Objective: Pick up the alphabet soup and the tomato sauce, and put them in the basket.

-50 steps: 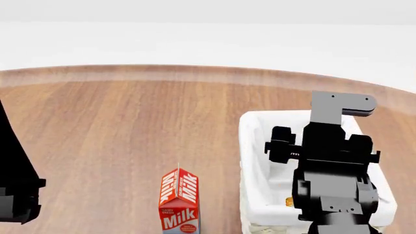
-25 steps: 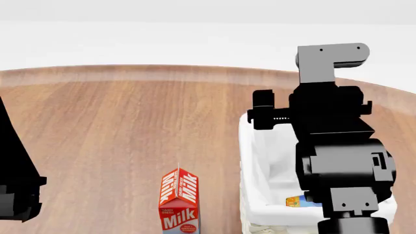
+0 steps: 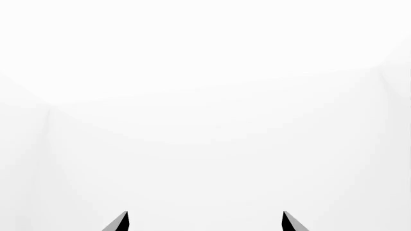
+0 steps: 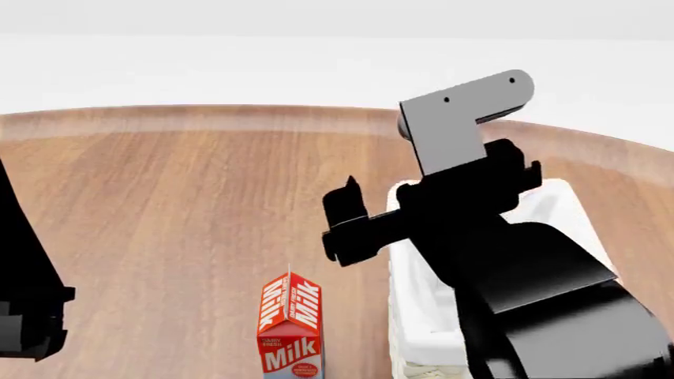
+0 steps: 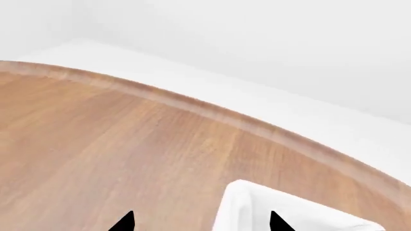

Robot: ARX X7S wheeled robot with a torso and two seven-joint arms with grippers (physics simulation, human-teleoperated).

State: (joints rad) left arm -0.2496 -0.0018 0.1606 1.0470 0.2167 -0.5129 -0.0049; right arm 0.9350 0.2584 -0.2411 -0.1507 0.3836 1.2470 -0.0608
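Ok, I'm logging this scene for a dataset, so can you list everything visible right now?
table: one, brown wood, curved far edge, spans the head view.
basket: one, cream-white with white liner, on the table at right, mostly hidden by the right arm.
milk carton: one, red and white, upright, left of the basket.
cans: none visible now.
right gripper: black, raised over the basket's near-left rim, fingertips apart, nothing between them.
left gripper: black, fingertips apart, facing blank white.
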